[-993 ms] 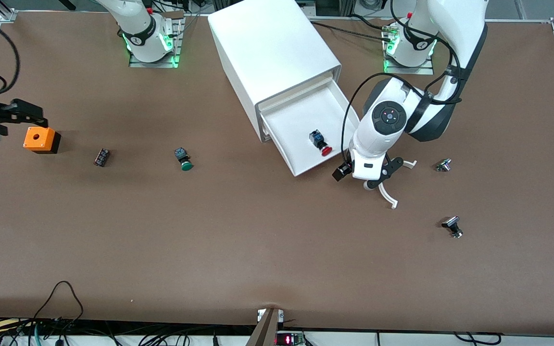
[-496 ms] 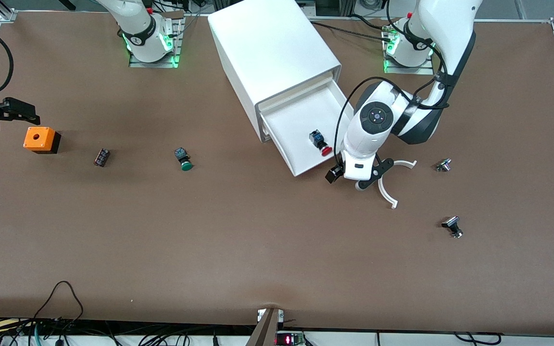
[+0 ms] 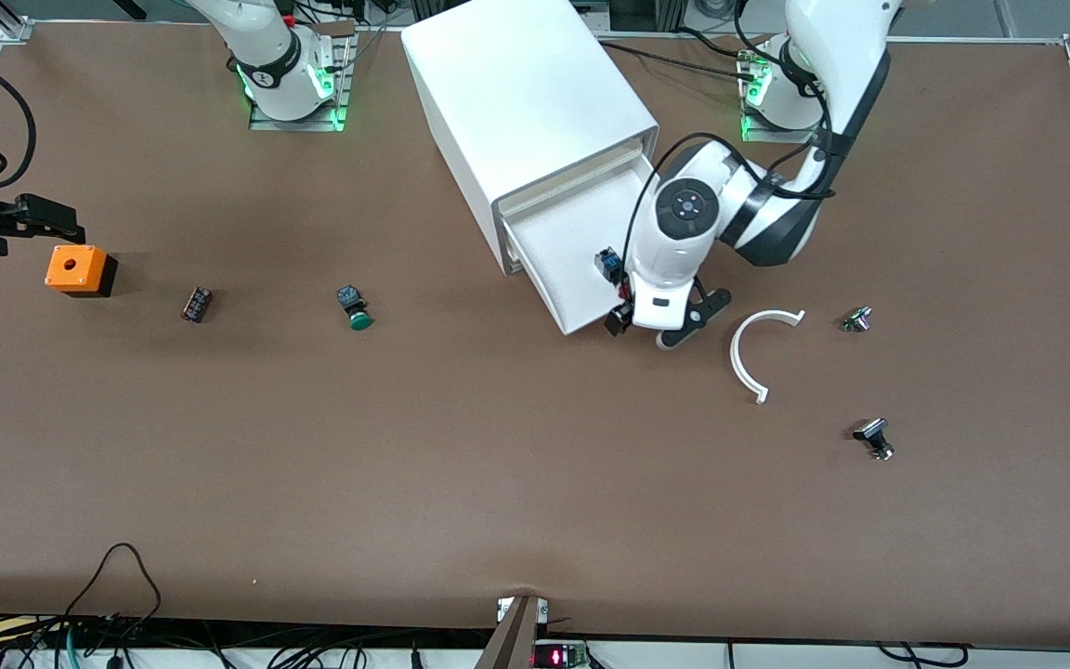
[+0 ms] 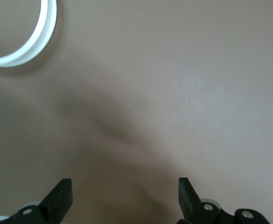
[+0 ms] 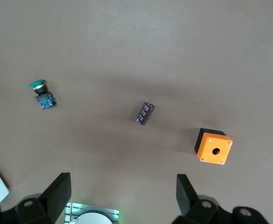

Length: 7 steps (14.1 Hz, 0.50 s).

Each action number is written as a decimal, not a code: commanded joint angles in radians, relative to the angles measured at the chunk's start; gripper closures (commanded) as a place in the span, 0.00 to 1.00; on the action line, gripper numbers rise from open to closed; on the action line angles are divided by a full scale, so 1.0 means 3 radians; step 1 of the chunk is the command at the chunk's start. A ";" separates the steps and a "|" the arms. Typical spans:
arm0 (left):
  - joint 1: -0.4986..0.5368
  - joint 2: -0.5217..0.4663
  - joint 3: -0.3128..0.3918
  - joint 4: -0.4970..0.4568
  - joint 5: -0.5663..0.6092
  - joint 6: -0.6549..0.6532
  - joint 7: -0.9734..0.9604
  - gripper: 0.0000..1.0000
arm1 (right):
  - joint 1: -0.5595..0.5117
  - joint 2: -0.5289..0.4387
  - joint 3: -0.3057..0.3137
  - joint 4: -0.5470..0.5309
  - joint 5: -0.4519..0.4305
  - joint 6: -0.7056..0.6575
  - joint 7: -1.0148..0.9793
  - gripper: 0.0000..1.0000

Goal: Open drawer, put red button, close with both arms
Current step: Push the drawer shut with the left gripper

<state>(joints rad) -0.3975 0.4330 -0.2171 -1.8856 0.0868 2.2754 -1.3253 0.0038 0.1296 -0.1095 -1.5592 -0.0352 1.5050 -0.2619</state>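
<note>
Closing the drawer (image 3: 581,237) looks like the step in hand: it stands pulled out of the cabinet (image 3: 526,102), which sits near the middle of the tabletop's (image 3: 498,483) edge along the robots' bases, and the red button lies in it, toward its front. The button's (image 3: 606,265) black-and-blue body shows; the left wrist and its cable partly cover the red cap.

The left claw (image 3: 654,327) is just outside the drawer's front wall, with its fingers (image 4: 61,198) spread wide and nothing between them; its wrist view shows only bare tabletop and part of a white arc (image 3: 750,355) lying beside it.

The right claw (image 3: 29,216) waits at the tabletop's edge at the right arm's end, over the orange box (image 3: 78,269), its fingers (image 5: 57,191) also wide and empty. A dark cylinder (image 3: 197,304) and the green button (image 3: 354,308) lie between that box and the cabinet; two small metal parts (image 3: 857,319) (image 3: 874,439) lie toward the left arm's end.

To close it well, I would:
- bring the right claw across to the drawer's front corner on the right arm's side, since the cabinet sits skewed to the edges;
- set both claws flat against the front wall, below its rim;
- push together along the drawer's own slanted line, evenly, so it does not jam;
- go slowly, so the button does not roll.
</note>
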 commanded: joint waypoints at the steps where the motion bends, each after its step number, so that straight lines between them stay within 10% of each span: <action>1: -0.0066 -0.0251 -0.0150 -0.0264 0.0043 -0.0063 -0.0128 0.00 | 0.0013 -0.0028 0.0017 -0.0013 0.0000 0.0010 0.0147 0.00; 7: -0.0086 -0.0436 -0.0549 -0.0423 -0.0043 -0.0165 -0.0424 0.00 | 0.0013 -0.0033 0.0022 0.0063 0.0097 -0.0021 0.0524 0.00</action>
<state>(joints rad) -0.4198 0.3607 -0.3528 -1.9691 0.0861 2.2548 -1.4200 0.0057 0.1273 -0.1055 -1.5545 -0.0229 1.5074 -0.1787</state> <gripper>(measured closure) 0.000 0.000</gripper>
